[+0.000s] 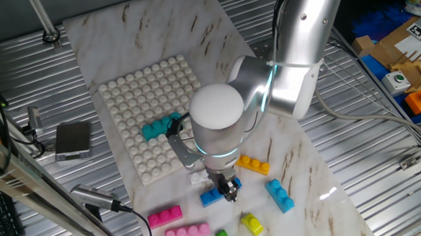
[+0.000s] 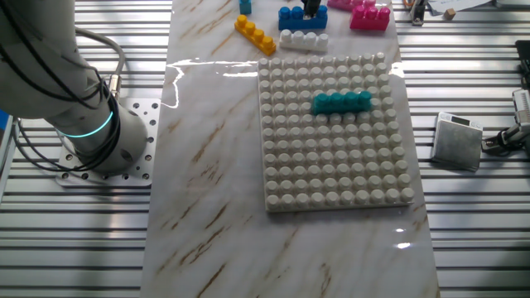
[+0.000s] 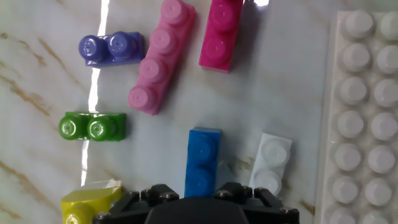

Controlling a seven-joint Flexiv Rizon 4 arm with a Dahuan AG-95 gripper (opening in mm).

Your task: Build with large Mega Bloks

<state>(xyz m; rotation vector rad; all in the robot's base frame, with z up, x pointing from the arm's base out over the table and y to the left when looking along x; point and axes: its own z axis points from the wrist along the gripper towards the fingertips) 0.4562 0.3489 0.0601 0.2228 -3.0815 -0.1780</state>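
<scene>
Low over the marble sheet (image 1: 164,36), the gripper (image 1: 228,189) sits at the blue brick (image 1: 212,197), just off the near edge of the white baseplate (image 1: 136,99). From the hand view the fingers straddle the blue brick's (image 3: 203,163) lower end, but their tips are out of frame, so I cannot tell whether they are spread or pinching it.

A white brick (image 3: 271,163) lies just beside the blue one, between it and the baseplate's edge (image 3: 364,112), leaving only a thin strip of bare marble on that side. On the other side the room is wider: a green brick (image 3: 92,126) and a yellow brick (image 3: 89,203) lie well apart from the blue one. Ahead of it, a pale pink brick (image 3: 160,57) lies tilted, a magenta brick (image 3: 220,32) near it, and a purple brick (image 3: 111,48) close to the pale pink one.

An orange brick (image 1: 254,164) and a light blue brick (image 1: 280,195) lie on open marble beyond the gripper, apart from each other.

A teal brick (image 2: 340,103) is seated on the baseplate's studs, a few rows in from the edge nearest the loose bricks; the remaining studs are bare. Ribbed metal table (image 2: 480,248) surrounds the marble sheet.
</scene>
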